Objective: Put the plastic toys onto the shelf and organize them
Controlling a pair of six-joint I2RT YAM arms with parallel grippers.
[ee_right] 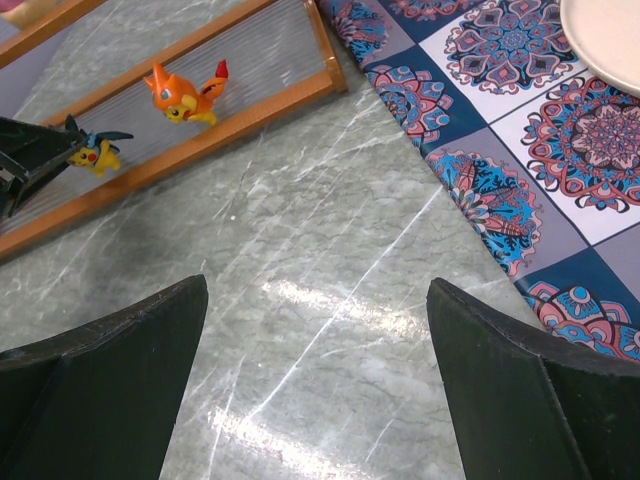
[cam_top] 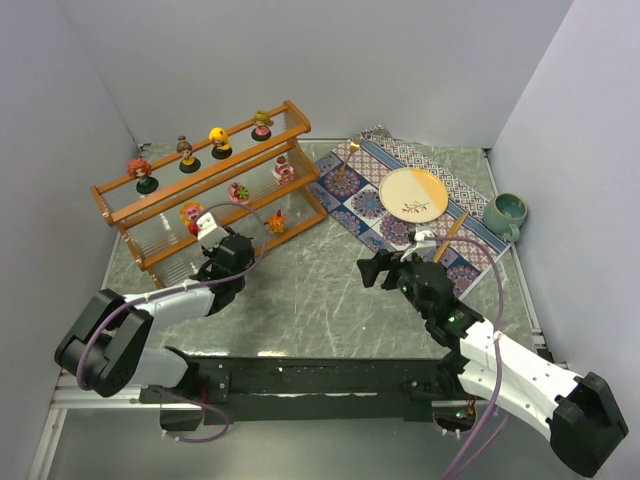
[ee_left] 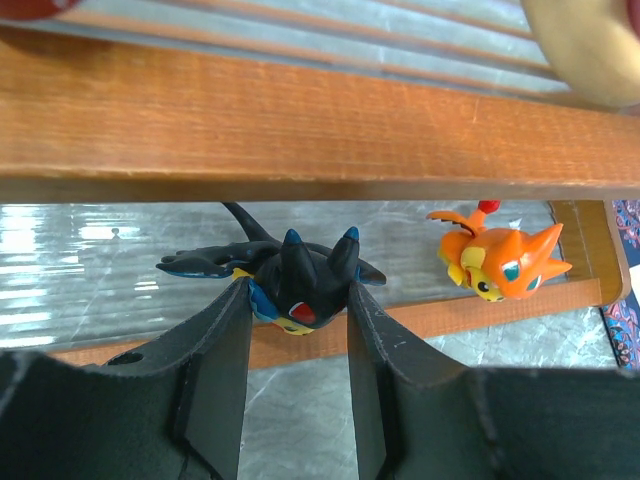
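Note:
The shelf (cam_top: pixel 118 190) stands at the back left. Several dolls stand on its top tier, such as a red-haired one (cam_top: pixel 143 173) and a yellow one (cam_top: pixel 219 142). Pink flowery toys (cam_top: pixel 239 192) stand on the middle tier. My left gripper (ee_left: pixel 298 300) is shut on the black spiky toy (ee_left: pixel 295 275), which rests on the bottom tier behind its front rail (ee_left: pixel 420 318). The orange toy (ee_left: pixel 505 262) stands to its right on the same tier. My right gripper (ee_right: pixel 318 290) is wide open and empty above bare table; in the top view this gripper (cam_top: pixel 372 270) is near the centre.
A patterned blue mat (cam_top: pixel 362 205) lies at the back right with a cream plate (cam_top: pixel 413 193) on it. A teal mug (cam_top: pixel 507 212) sits by the right wall. White walls enclose the table on three sides.

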